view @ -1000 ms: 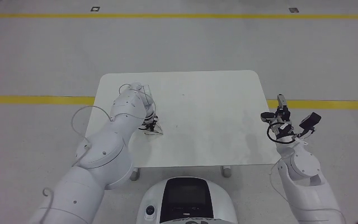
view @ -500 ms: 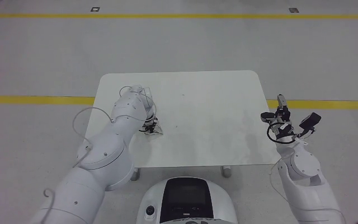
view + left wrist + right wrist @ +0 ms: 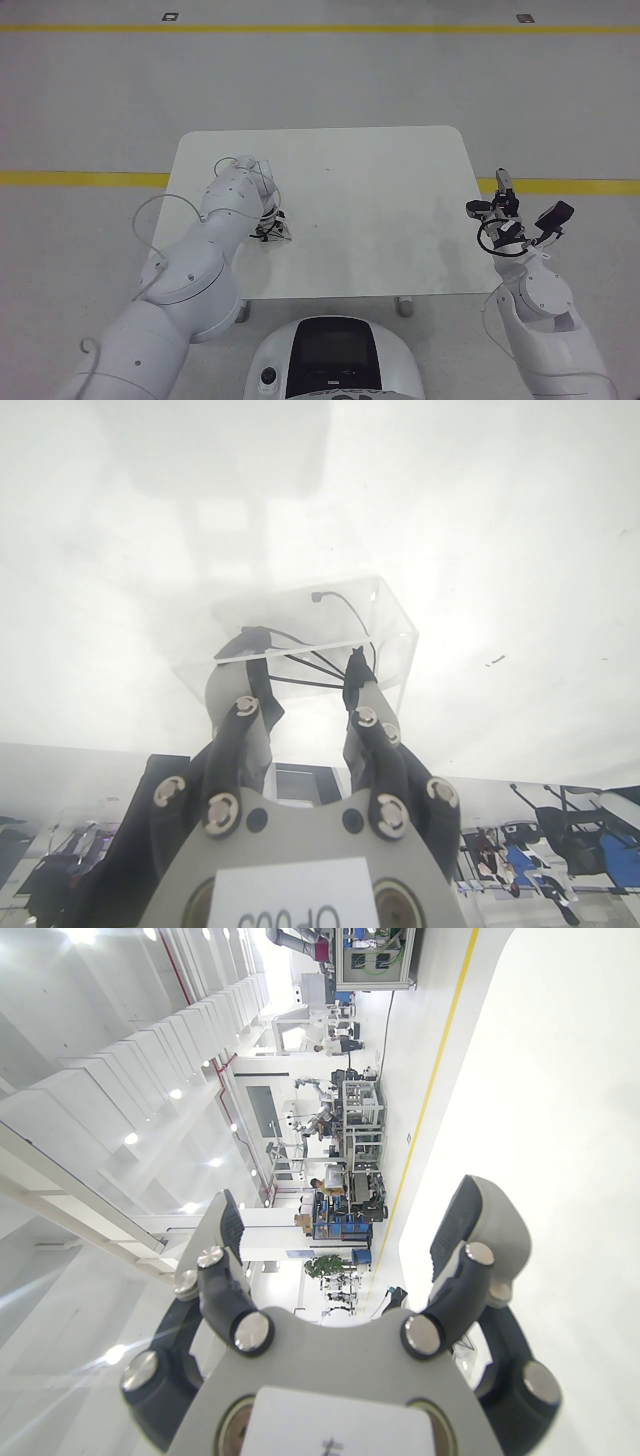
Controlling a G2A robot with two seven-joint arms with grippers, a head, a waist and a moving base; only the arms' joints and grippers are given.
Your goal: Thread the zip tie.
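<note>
Your left gripper point(image 3: 303, 647) about half open, tips down in clear box point(image 3: 395, 640), near left on table point(image 3: 380, 190). Zip ties point(image 3: 306, 683) loose inside, between tips. Right gripper point(image 3: 348, 1188) spread, holds nothing, past table's right edge. Careful: ties thin and tangled, so you may pinch many, or shove box.

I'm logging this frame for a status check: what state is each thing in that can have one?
clear box: resting on the table, holding zip ties.
zip ties: loose in the box, none gripped.
left tool: open at the clear box, holding nothing.
right tool: open, empty, beyond the table's right edge.
</note>
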